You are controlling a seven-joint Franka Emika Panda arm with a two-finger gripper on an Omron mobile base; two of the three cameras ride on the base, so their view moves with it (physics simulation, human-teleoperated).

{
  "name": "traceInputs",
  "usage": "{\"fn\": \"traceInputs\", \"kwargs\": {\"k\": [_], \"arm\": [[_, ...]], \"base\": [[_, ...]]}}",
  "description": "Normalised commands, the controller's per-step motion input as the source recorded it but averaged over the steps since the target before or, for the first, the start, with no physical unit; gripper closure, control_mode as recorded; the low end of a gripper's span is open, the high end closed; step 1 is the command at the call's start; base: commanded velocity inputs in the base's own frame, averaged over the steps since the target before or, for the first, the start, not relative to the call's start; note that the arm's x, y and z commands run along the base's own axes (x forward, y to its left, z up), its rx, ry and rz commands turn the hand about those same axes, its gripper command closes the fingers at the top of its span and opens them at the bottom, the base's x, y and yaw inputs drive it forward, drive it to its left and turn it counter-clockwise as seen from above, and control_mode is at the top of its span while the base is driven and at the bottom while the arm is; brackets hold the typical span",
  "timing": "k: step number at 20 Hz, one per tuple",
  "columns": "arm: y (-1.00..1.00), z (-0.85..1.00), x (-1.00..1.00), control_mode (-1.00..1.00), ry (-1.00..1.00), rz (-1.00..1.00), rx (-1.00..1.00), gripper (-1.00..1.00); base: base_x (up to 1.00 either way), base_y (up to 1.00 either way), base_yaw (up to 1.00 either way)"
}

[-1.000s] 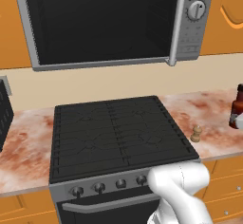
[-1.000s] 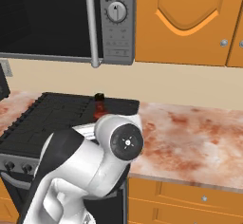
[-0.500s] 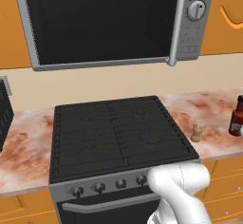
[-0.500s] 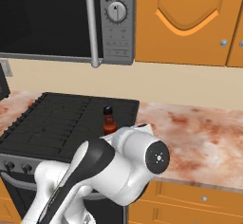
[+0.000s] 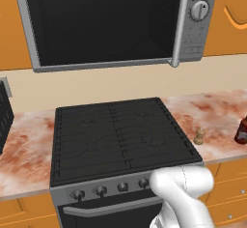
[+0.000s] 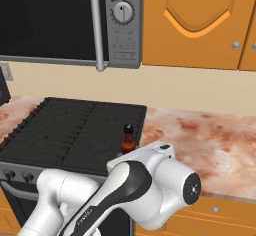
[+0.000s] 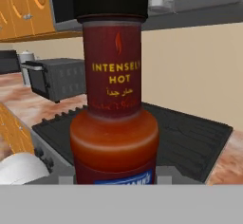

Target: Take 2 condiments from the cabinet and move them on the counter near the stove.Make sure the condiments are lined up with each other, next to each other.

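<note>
On my left base view I've got the black gas cooktop with grid grates [image 5: 120, 137] sitting in the middle of the reddish-brown and white mottled counter [image 5: 212, 111]; above it hangs the steel microwave with its dark glass door [image 5: 116, 21]; moving right, the small tan wooden pepper mill with a round knob top [image 5: 199, 135] stands upright on the counter just beside the cooktop's right edge; further right, at the frame's edge, I see the dark-red sauce bottle with a black cap [image 5: 241, 130], apart from the mill, with bare counter between them.

On the right base view, the cooktop is at left; the sauce bottle [image 6: 128, 139] shows upright just over the cooktop's right front corner, its lower part hidden behind the arm's white body; to the right the counter runs on under the orange panelled cupboard doors [image 6: 197, 22].

On the hand view the bottle [image 7: 114, 118] stands dead centre and upright, its label reading "INTENSELY HOT"; the gripper [image 7: 114, 180] is clamped on its lower body, one finger tip [image 7: 163, 175] peeking out either side at the base; whether the bottle rests on the counter, I can't tell.
</note>
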Motion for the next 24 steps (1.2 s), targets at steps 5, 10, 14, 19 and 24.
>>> {"fn": "traceInputs", "kwargs": {"k": [5,10,14,19,24], "arm": [[-0.09,-0.15,0.15,-1.00,-0.01,0.00,0.12,1.00],[0.00,-0.21,0.26,-1.00,0.00,0.00,0.08,1.00],[0.00,-0.32,0.27,-1.00,0.00,0.00,0.02,1.00],[-0.07,-0.43,0.32,-1.00,0.00,0.00,0.00,1.00],[-0.10,-0.33,0.31,-1.00,0.00,0.00,0.03,1.00]], "base": [[0.00,0.00,0.00],[0.00,0.00,0.00],[0.00,0.00,0.00],[0.00,0.00,0.00],[0.00,0.00,0.00]]}}
